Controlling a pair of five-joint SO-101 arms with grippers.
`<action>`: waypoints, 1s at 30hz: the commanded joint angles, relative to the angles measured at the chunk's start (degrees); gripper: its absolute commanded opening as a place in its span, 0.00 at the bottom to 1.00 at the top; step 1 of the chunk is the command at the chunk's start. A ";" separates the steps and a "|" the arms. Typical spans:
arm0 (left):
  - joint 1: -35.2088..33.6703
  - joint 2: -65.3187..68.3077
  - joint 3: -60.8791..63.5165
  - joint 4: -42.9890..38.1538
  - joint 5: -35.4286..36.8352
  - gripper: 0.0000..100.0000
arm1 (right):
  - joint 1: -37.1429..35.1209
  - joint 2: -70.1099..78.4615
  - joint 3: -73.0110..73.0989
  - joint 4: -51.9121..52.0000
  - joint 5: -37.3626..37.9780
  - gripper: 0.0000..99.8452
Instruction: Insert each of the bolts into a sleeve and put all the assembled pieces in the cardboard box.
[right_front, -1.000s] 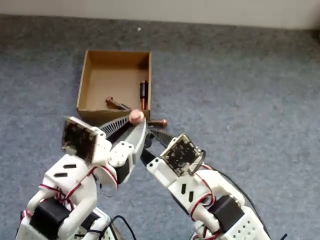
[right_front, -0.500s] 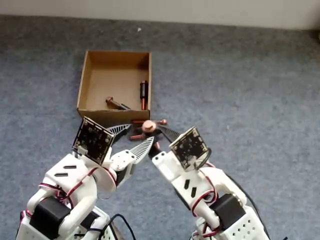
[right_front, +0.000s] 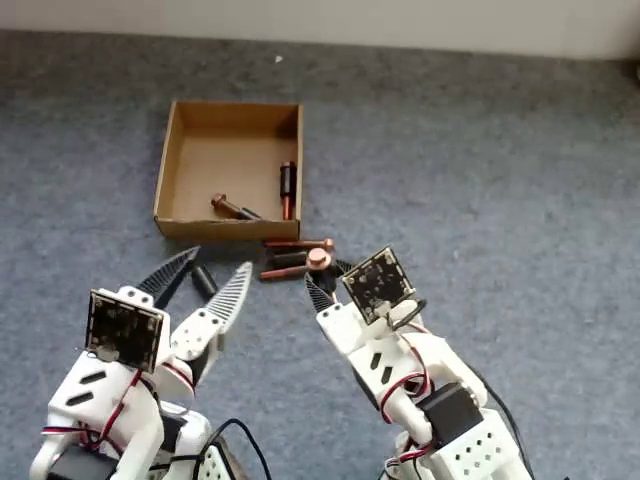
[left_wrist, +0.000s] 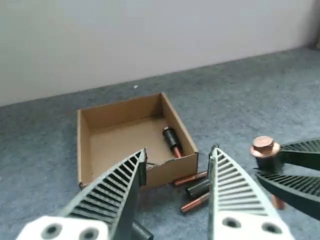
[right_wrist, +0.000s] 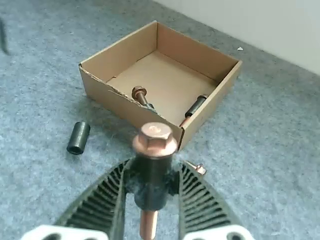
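My right gripper (right_wrist: 150, 172) is shut on a black sleeve (right_wrist: 150, 186) with a copper bolt (right_wrist: 155, 139) through it, held upright just in front of the cardboard box (right_wrist: 125, 107). In the high view this right gripper (right_front: 318, 276) is right of the left gripper (right_front: 222, 259), which stands open over a loose black sleeve (right_front: 204, 281). The left wrist view has the left gripper (left_wrist: 179, 151) empty. Two assembled pieces (right_front: 287, 190) (right_front: 232, 208) lie in the box (right_front: 165, 165). Two loose bolts (right_front: 298, 243) (right_front: 283, 271) and a sleeve (right_front: 290, 259) lie by its front wall.
Grey carpet covers the table, with free room to the right of the box and behind it. A pale wall (left_wrist: 150, 35) runs along the far edge. The loose sleeve (right_wrist: 78, 137) lies apart from the box's front wall.
The left arm has drawn back toward the near left and its gripper has opened. The bolt-and-sleeve piece stays in the right gripper, which shifted a little right and lower.
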 joint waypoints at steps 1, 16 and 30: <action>-6.99 -1.63 6.29 -0.09 -2.20 0.22 | 0.66 4.53 -2.68 -1.19 -0.62 0.00; -22.37 -1.45 30.02 -11.69 -1.93 0.10 | 0.57 51.21 -30.46 -23.16 -0.44 0.00; -22.20 -1.36 31.69 -14.24 -2.11 0.06 | 2.68 89.71 -49.63 -51.82 -0.53 0.00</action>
